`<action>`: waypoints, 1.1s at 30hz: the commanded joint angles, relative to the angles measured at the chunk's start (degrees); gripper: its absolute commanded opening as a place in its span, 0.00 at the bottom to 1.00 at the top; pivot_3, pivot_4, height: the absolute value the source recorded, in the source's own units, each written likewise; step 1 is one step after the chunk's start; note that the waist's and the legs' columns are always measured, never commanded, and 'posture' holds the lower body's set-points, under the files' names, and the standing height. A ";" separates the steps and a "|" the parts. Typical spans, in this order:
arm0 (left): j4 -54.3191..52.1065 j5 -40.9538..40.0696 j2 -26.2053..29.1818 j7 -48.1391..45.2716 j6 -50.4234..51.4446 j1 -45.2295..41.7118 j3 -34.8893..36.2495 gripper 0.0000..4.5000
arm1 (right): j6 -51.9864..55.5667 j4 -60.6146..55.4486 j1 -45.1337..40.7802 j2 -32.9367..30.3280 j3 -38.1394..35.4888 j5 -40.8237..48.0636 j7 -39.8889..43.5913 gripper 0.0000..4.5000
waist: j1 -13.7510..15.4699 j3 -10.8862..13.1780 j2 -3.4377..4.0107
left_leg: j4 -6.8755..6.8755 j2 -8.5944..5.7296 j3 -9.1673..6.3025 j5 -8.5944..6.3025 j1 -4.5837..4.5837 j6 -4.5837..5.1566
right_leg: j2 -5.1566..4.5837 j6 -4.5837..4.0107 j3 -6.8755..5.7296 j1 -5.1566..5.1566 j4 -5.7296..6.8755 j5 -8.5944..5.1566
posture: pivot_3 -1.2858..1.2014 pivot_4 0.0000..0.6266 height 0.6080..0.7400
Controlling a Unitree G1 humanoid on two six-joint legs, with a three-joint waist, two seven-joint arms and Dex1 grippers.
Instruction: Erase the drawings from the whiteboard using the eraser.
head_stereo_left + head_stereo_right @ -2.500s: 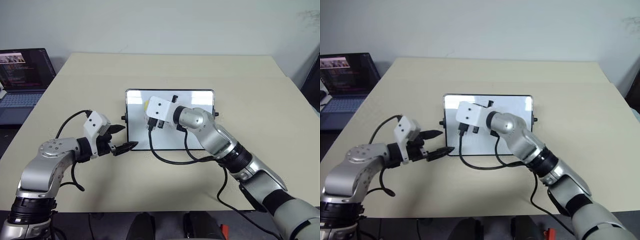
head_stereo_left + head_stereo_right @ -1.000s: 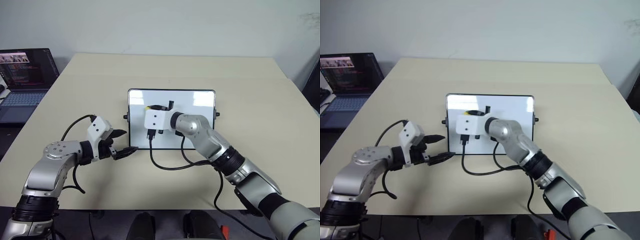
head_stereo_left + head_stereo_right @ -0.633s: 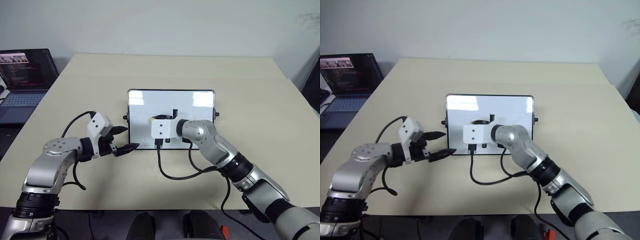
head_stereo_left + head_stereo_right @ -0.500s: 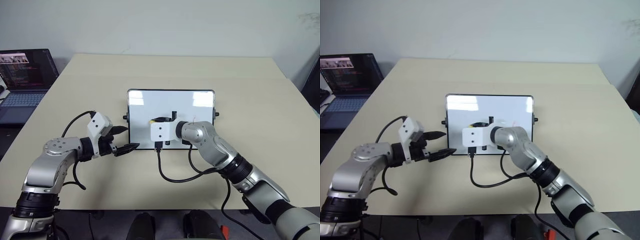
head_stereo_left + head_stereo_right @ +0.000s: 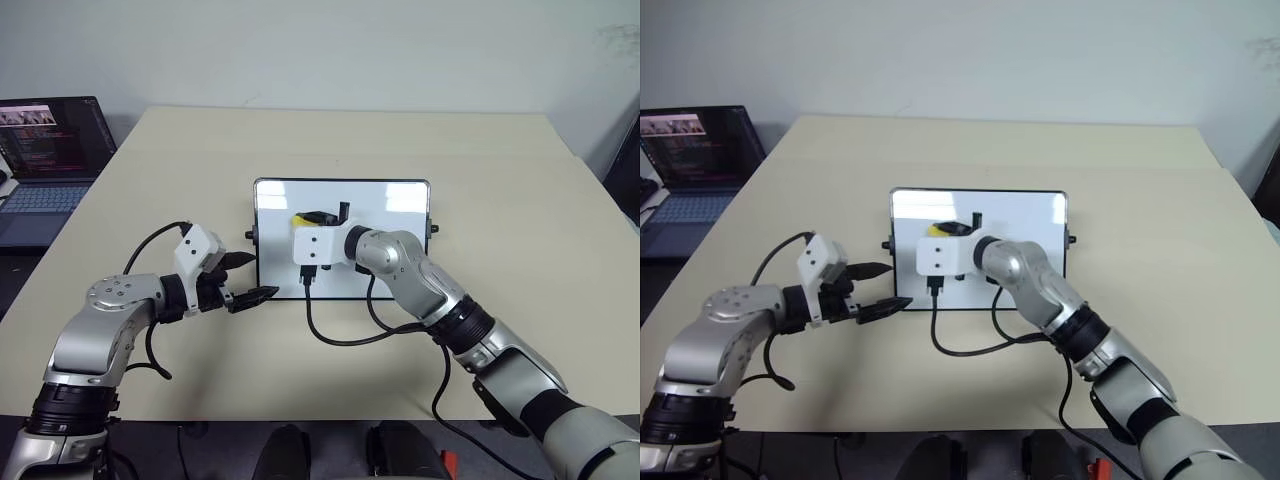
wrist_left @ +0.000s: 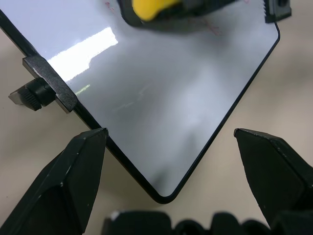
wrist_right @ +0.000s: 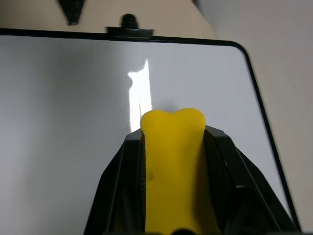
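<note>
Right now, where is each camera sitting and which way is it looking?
Head cameras: up high, looking down at the table, whiteboard and both arms.
Left wrist camera: behind the open left claw, facing the whiteboard's corner.
Right wrist camera: behind the right claw, shut on the eraser.
All share the whiteboard and eraser.

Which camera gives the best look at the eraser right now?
The right wrist view: the eraser sits large between the right gripper's fingers. The head views show a yellow sliver over the whiteboard; the left wrist view catches one yellow end.
</note>
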 commanded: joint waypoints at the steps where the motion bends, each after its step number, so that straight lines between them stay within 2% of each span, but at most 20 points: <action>1: -0.95 -0.03 0.44 -0.57 -0.82 -0.31 0.36 1.00 | 0.38 0.68 1.07 -0.71 0.32 -1.10 1.45 0.28 | -0.01 0.00 0.00 | 0.00 0.00 0.00 0.00 0.01 0.00 | 0.00 0.00 0.00 0.00 0.03 0.00 | 0.52 0.24 1.00; 6: -1.04 0.13 0.25 -0.79 -0.91 -0.17 0.08 1.00 | -1.41 3.08 -1.97 1.84 -3.16 -2.41 -8.06 0.28 | -0.05 0.01 0.01 | 0.02 0.01 -0.01 0.02 0.05 0.02 | 0.02 -0.01 0.00 0.00 0.11 0.01 | 0.52 0.24 1.00; 9: -1.08 0.18 0.21 -0.87 -0.79 -0.30 -0.02 1.00 | -2.89 4.12 -3.25 2.67 -4.33 -1.99 -11.10 0.28 | 0.05 0.01 0.01 | 0.02 0.00 -0.02 0.02 0.01 0.01 | 0.02 -0.02 -0.01 -0.02 0.08 0.01 | 0.52 0.24 1.00; 12: -1.24 0.20 0.11 -0.85 -0.80 -0.17 -0.08 1.00 | -3.60 4.74 -3.48 3.15 -4.50 -1.84 -11.64 0.28 | -0.01 0.01 0.01 | -0.01 -0.01 0.02 0.01 -0.07 0.01 | 0.00 -0.02 0.02 -0.03 -0.04 0.01 | 0.52 0.24 1.00; 25: -1.69 0.20 -0.11 -0.77 -0.73 0.03 -0.32 1.00 | -4.46 4.00 -1.48 2.24 -1.36 -2.27 -2.87 0.28 | -0.06 0.01 0.01 | -0.05 0.02 0.04 0.01 -0.09 0.01 | 0.00 -0.06 0.03 -0.08 -0.03 -0.07 | 0.52 0.24 1.00; 30: -1.64 0.32 -0.19 -0.79 -0.80 -0.04 -0.48 1.00 | -4.00 4.76 -3.61 3.61 -4.10 -4.22 -9.66 0.28 | -0.05 0.01 0.01 | -0.04 0.02 0.03 0.01 -0.08 0.01 | 0.00 -0.06 0.02 -0.08 0.00 -0.07 | 0.52 0.24 1.00; 33: -1.68 0.35 -0.22 -0.81 -0.83 -0.02 -0.61 1.00 | -4.04 4.78 -4.26 4.21 -4.50 -3.81 -10.16 0.28 | -0.06 0.01 0.01 | -0.03 0.01 0.03 0.01 -0.08 0.01 | 0.00 -0.06 0.02 -0.08 0.01 -0.07 | 0.52 0.24 1.00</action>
